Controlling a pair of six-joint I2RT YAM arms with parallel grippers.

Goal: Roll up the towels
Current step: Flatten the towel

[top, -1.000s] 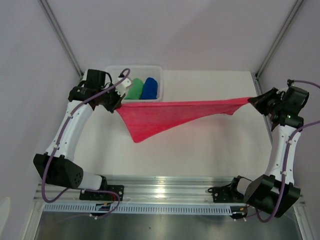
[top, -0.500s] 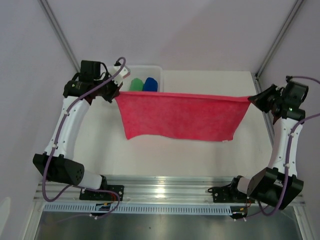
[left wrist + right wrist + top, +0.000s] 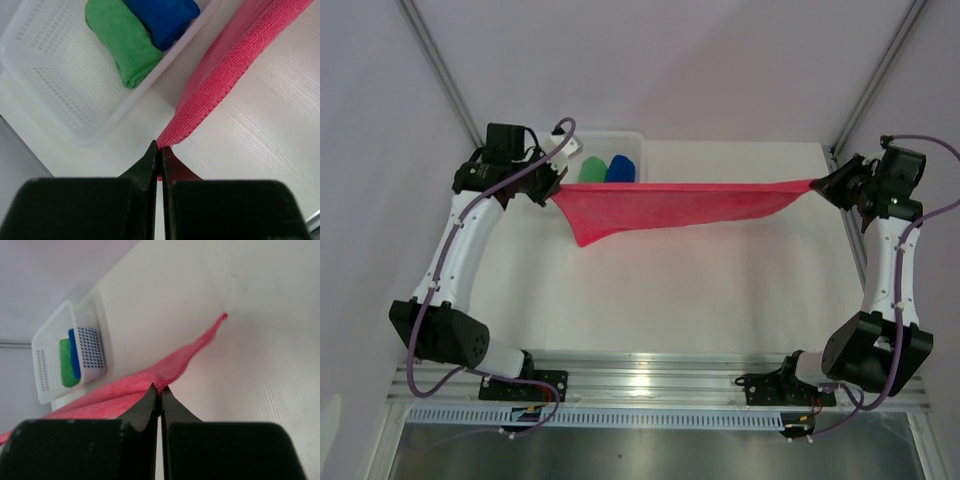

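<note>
— Between the two claws, look: the pink-red towel (image 3: 660,205) is strung out like a washing line, up off the worktop (image 3: 720,300).

— Who's got which end?

— One corner is in the left claw (image 3: 552,191), the neighbouring corner in the right claw (image 3: 818,188). Both are pinched tight together on the cloth; you can see the hem running straight into the tips.

— And which way does it run?

— Its long axis goes dead straight from one claw to the other, across the worktop. A loose corner droops just below the left claw, so that end hangs deeper than the end by the right claw, which is drawn thin.

— The other two?

— The green towel (image 3: 590,168) and blue towel (image 3: 619,168) are both rolled, side by side in the white basket (image 3: 610,134), just beyond the left claw.

— What's next, you reckon?

— My guess is that it gets laid flat before any rolling. Neither arm is nearer; each has an end, so they'd have to lower together or it lands skewed.
</note>
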